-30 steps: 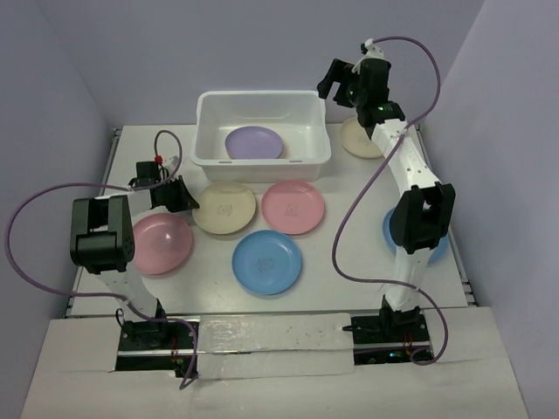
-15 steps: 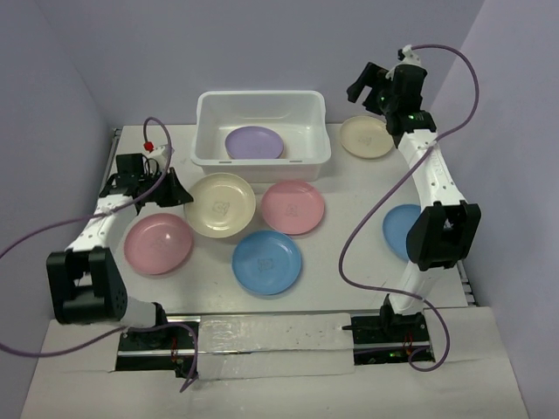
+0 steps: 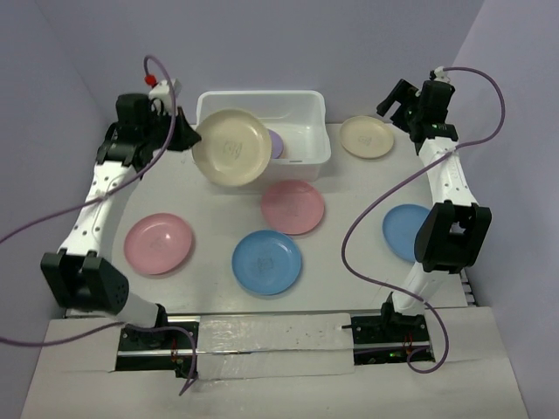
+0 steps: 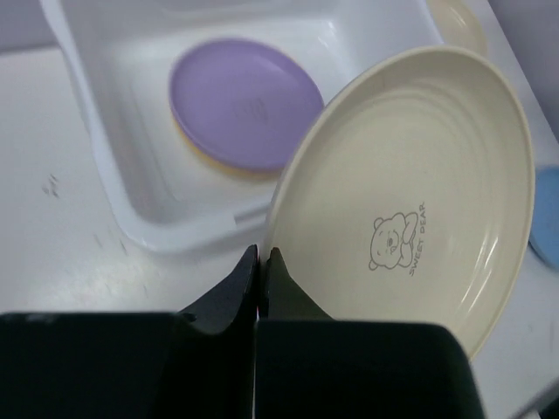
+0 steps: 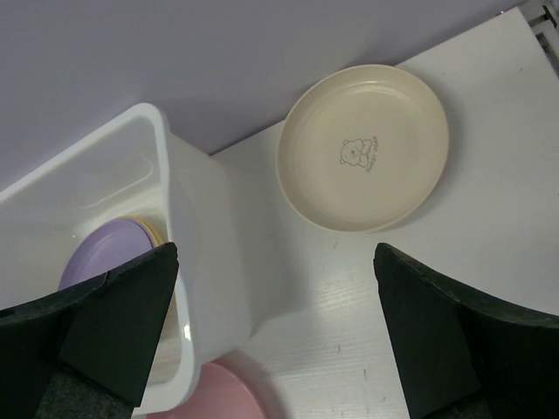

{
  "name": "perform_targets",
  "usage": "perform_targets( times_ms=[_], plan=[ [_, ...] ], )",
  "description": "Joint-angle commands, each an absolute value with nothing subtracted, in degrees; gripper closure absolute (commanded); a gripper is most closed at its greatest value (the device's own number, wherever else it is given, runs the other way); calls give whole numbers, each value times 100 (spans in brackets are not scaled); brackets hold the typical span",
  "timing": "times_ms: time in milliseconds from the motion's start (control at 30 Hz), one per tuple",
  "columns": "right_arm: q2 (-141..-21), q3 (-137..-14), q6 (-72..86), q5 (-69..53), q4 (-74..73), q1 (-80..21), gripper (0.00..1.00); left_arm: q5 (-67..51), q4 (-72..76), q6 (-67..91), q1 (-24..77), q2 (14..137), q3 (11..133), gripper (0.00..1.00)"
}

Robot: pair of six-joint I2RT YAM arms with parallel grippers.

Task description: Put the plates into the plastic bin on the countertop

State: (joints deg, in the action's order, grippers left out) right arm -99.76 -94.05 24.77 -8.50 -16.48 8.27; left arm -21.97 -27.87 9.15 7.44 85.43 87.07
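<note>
Overhead view faces down; both close wrist views share the bin [image 3: 301,122].

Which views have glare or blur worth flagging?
Top external: even diffuse light, soft shadows, nothing blown out. Left wrist: held cream plate sharp, its print legible; slight sheen on the plastic bin wall. Right wrist: near fingers dark and featureless, other cream plate crisp.

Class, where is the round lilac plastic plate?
Top view, rear centre: the lilac plate lies inside the white rectangular plastic bin, partly hidden by the round cream plate in the left claw.
</note>
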Motion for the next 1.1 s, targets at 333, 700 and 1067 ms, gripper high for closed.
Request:
perform_targets(
  times_ms=[333,700,1067],
  plan=[
    [-9495,-9058,2035,-766,-1705,1169,0,687,-2229,1959,1207,12666,12938,100],
    [-9880,-8940,1953,-622,-1768,1301,0,817,-1978,1933,1406,13457,12991,84],
    [-11088,-9606,2364,-554,-1978,1312,1,576,-1856,1670,1431,12859,13518,2]
  ],
)
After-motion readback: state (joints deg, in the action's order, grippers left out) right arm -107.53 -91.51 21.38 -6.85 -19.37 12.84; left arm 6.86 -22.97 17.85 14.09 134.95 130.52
